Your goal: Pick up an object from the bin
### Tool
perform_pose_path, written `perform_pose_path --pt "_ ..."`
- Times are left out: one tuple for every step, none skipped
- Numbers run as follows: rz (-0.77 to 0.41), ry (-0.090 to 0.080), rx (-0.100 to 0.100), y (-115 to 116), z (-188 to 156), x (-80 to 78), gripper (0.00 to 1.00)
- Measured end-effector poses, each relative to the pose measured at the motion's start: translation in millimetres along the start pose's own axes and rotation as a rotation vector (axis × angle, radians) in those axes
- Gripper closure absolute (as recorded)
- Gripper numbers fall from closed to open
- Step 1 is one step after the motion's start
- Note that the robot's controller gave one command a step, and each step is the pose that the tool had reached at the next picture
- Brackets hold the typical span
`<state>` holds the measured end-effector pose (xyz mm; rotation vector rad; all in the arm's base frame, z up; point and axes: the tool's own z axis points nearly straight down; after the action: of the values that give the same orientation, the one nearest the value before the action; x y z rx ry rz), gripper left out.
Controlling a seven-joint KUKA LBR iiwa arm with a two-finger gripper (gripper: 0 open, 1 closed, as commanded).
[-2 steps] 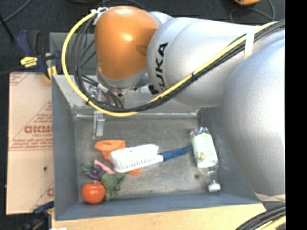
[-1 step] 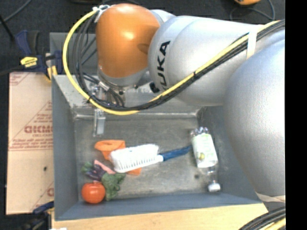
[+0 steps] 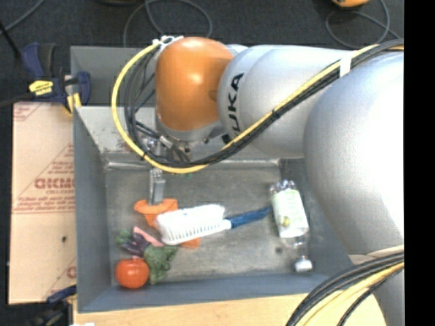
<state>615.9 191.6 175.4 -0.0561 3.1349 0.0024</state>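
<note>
My gripper (image 3: 157,190) reaches down under the orange wrist cover into the left part of the bin. Its tip is right above a flat orange piece (image 3: 151,207) on the bin floor, touching or nearly touching it. Just right of that lies a white-bristled brush (image 3: 192,223) with a blue handle (image 3: 249,216), resting partly over the orange piece. Below the gripper lies a small pink and purple thing (image 3: 138,240).
A red toy tomato (image 3: 132,274) and a green leafy piece (image 3: 160,259) sit in the front left corner. A clear bottle (image 3: 289,217) with a pale label lies along the right side, its cap (image 3: 302,265) toward the front. The arm covers the bin's back.
</note>
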Motion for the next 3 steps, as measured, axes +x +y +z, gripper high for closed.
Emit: perform_pose_path --pt "0.104 0.003 0.000 -58.6 16.0 -4.2 0.00" --pt "0.005 -0.004 0.000 -46.2 44.5 11.3 0.00" --pt "0.162 -0.012 -0.006 -57.6 92.9 8.5 0.00"
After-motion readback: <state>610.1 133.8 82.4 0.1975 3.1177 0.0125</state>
